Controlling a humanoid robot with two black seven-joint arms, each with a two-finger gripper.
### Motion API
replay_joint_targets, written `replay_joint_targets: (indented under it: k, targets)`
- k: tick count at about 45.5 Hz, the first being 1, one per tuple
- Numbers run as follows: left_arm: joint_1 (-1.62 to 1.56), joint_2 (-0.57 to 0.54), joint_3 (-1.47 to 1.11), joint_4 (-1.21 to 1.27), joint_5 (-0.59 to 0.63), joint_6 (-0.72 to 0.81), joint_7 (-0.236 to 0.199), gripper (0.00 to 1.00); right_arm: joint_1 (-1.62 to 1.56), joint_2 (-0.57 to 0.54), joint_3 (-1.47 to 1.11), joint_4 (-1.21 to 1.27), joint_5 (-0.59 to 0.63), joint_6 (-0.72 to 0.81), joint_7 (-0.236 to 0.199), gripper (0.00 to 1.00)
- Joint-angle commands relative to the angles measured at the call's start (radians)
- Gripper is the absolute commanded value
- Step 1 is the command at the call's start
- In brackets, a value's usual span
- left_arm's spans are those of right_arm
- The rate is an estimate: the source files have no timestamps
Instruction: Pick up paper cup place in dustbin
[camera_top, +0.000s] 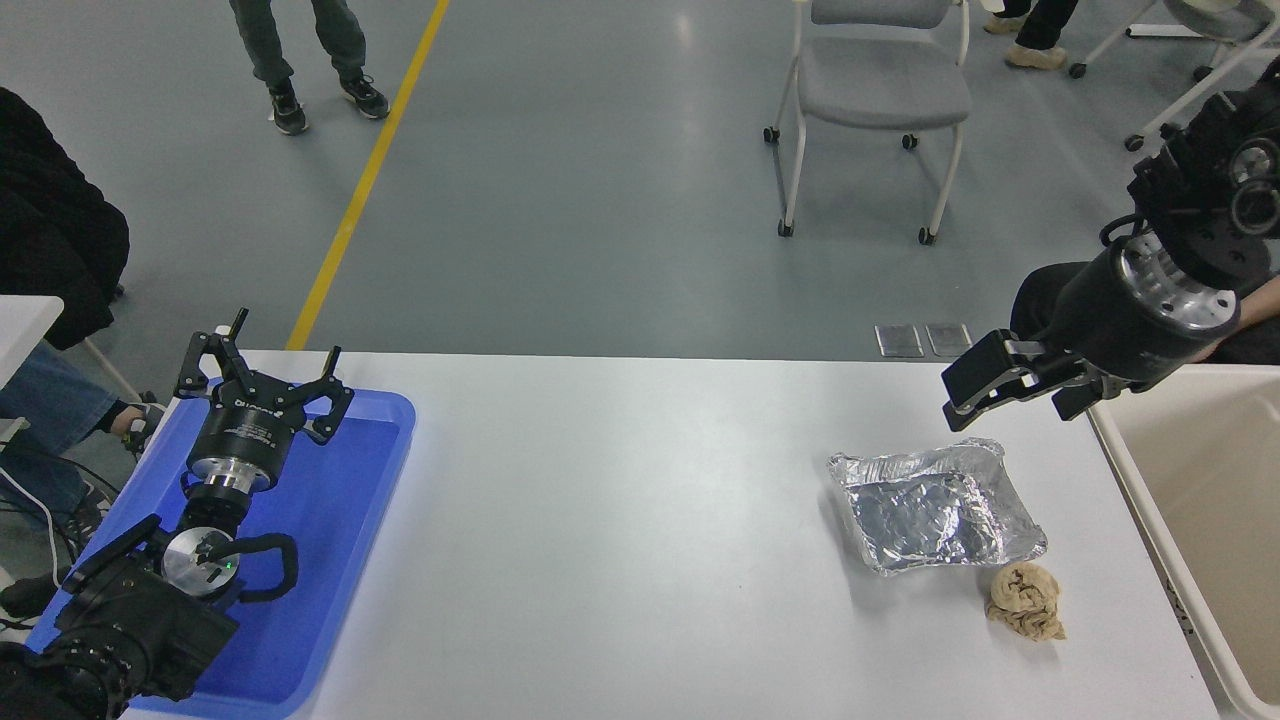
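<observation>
The right gripper (1010, 392) is held above the white table (620, 500), just beyond the foil tray (935, 508), its fingers spread and empty. The paper cup cannot be seen; the cream dustbin (1200, 520) stands at the table's right end. The left gripper (262, 375), fingers spread, is parked over the blue tray (330, 560).

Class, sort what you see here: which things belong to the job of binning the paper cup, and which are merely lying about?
Belong to the job: dustbin at the right edge; right gripper, nothing between its fingers. No paper cup shows.

Lying about: foil tray; brown paper wad; blue tray; parked left gripper.
</observation>
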Motion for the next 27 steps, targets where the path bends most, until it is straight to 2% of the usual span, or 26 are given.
replay_joint_targets:
  k: [1,18,27]
  targets:
    - [0.000,0.000,0.000,0.001,0.000,0.000,0.000,1.00,0.028,0.051,-0.011,0.009,0.049,0.035,-0.001,1.00]
    - [0.000,0.001,0.000,0.001,0.000,0.000,0.000,1.00,0.028,0.114,-0.025,-0.005,0.051,0.035,0.001,1.00]
    - [0.000,0.001,0.000,0.001,0.000,0.000,0.000,1.00,0.028,0.113,-0.028,-0.007,0.051,0.031,0.001,1.00]
